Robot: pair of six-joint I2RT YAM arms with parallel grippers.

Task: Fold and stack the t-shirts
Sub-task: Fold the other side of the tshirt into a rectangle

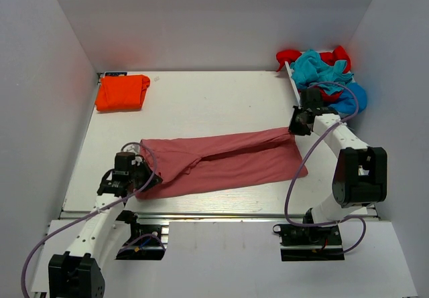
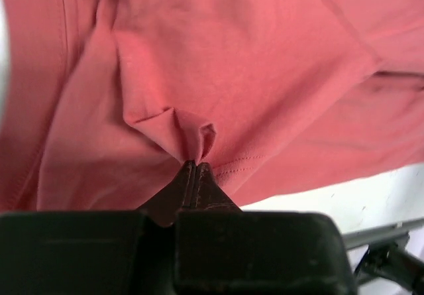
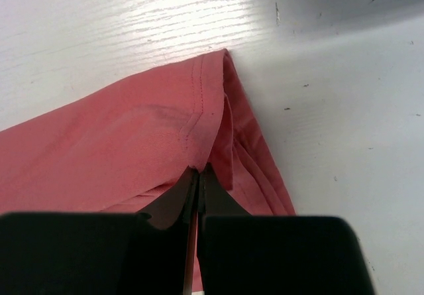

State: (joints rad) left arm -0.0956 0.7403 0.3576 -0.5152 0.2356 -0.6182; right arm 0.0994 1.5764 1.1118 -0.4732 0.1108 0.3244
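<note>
A dusty pink-red t-shirt [image 1: 221, 161] lies stretched across the middle of the table, folded lengthwise. My left gripper [image 1: 146, 177] is shut on a pinch of its cloth at the left end; the left wrist view shows the shirt [image 2: 252, 63] bunched at the closed tips [image 2: 194, 164]. My right gripper [image 1: 293, 125] is shut on the hemmed corner at the right end, where the shirt [image 3: 119, 142] meets the tips [image 3: 199, 170]. A folded bright orange t-shirt [image 1: 122, 92] lies at the back left. No neck label shows.
A loose heap of red, teal and blue shirts [image 1: 323, 76] sits at the back right corner beside the right arm. White walls close in the table [image 1: 214, 104] on three sides. A metal rail [image 1: 221, 214] runs along the near edge.
</note>
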